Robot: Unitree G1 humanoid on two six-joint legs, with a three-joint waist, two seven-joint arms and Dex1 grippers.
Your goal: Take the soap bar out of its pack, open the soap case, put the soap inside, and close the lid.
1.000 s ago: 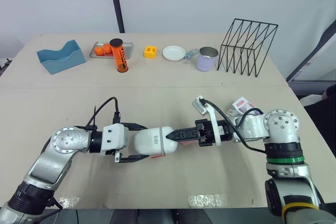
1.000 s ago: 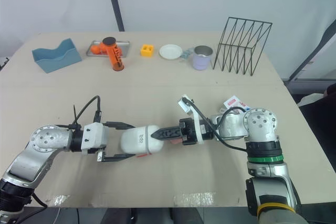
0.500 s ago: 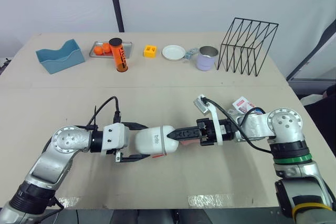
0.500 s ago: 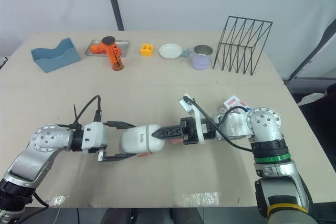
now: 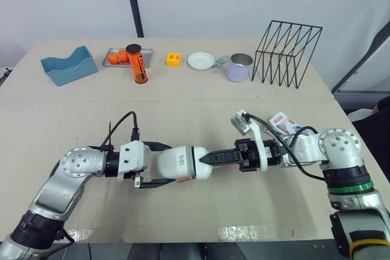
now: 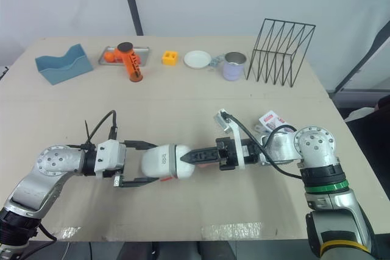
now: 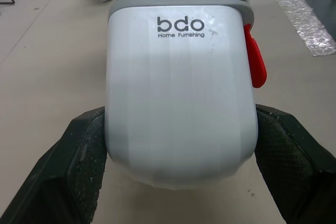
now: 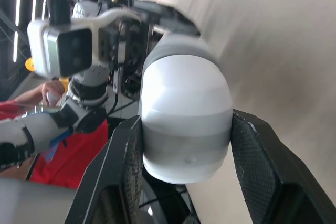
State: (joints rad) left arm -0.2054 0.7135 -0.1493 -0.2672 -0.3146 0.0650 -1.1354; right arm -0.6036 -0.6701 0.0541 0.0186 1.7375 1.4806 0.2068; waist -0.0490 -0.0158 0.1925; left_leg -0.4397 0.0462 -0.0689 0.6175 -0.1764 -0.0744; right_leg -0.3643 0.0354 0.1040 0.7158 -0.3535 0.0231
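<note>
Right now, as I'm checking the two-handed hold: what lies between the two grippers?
Just the white soap case, seen in the left eye view: the left gripper clamps its body, the right gripper its lid end.

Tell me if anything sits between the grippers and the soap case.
Nothing visible does. The left gripper clamps one end of the soap case, and the right gripper clamps the opposite end. The soap pack lies on the table beside the right arm, apart from the case.
</note>
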